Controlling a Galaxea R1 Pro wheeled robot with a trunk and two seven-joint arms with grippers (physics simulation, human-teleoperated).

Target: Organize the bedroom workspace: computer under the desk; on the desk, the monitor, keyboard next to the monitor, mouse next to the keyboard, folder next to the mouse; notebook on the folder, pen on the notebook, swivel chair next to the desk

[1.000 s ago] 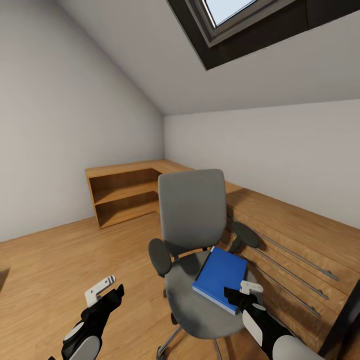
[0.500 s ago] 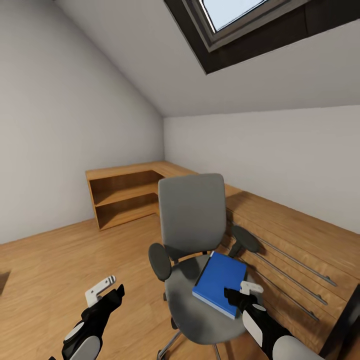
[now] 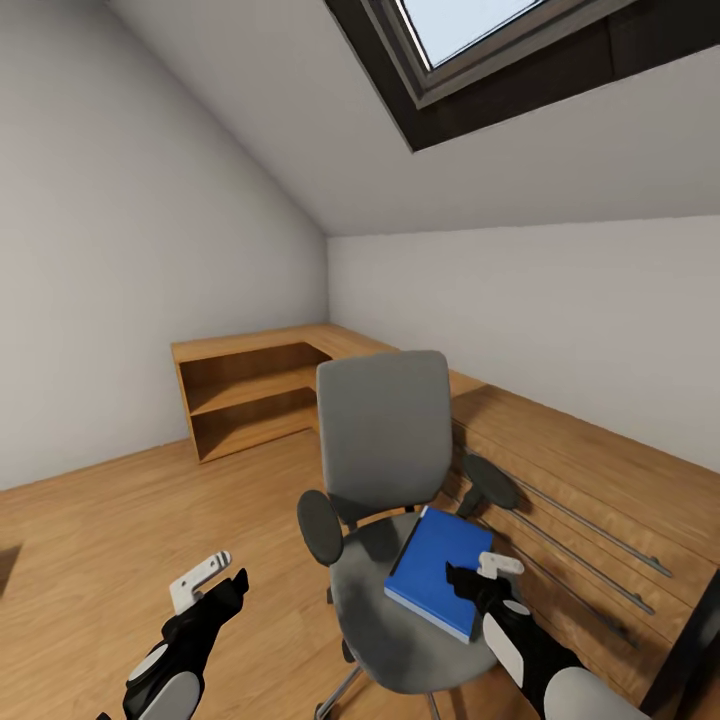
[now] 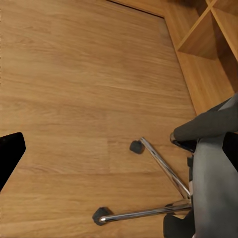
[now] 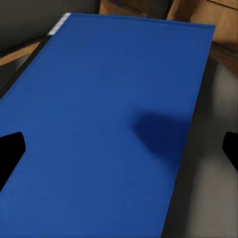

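Right tool is held with fingers spread apart just above the blue folder, which is laid flat on the seat of the swivel chair. Left tool is held apart too, over the wood floor beside the chair.

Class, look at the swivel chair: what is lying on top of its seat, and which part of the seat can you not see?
A blue folder lies flat on the swivel chair seat, toward the right gripper. The seat fabric beneath the folder is covered.
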